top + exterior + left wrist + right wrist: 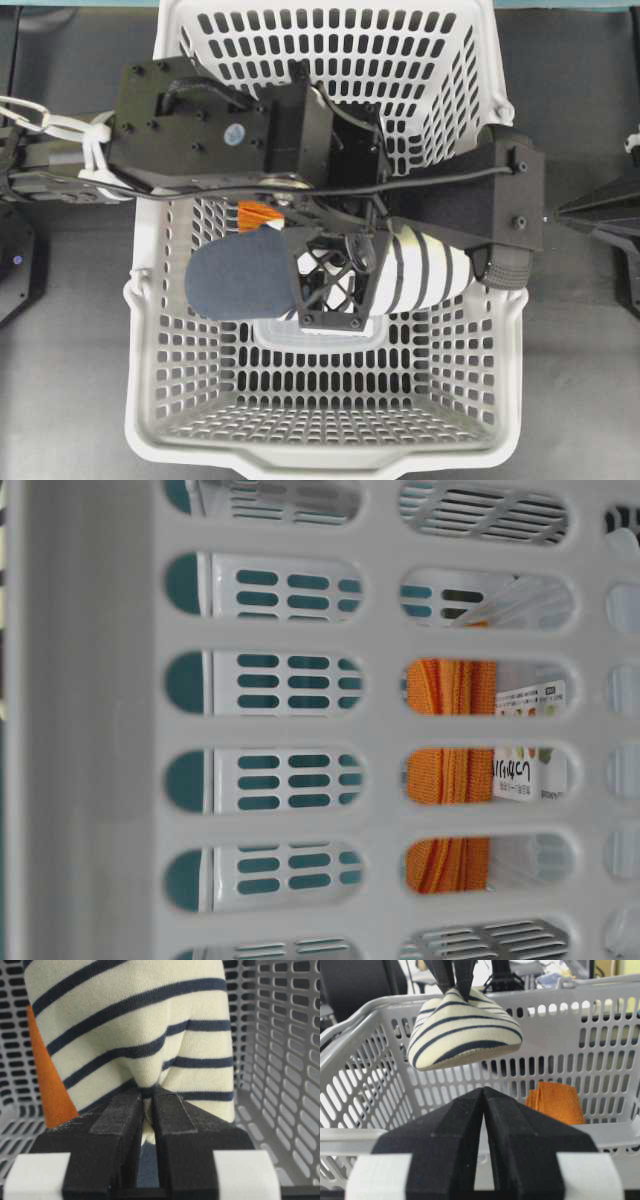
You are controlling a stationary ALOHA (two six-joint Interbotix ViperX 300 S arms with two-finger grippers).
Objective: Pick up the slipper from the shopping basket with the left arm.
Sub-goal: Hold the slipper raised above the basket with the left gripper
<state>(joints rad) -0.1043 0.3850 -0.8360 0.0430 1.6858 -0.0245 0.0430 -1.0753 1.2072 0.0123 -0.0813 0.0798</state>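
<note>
The slipper, cream with navy stripes and a navy insole, hangs inside the light grey shopping basket. My left gripper, on the left arm, is shut on it. In the left wrist view the gripper pinches a fold of the slipper's striped upper. In the right wrist view the slipper hangs from the left fingers clear of the floor, near the height of the basket's rim. My right gripper is shut and empty outside the basket, at the right edge of the overhead view.
A folded orange cloth lies in the basket against a wall. It also shows in the left wrist view, the table-level view and under the left arm overhead. A black bar crosses the basket's right rim.
</note>
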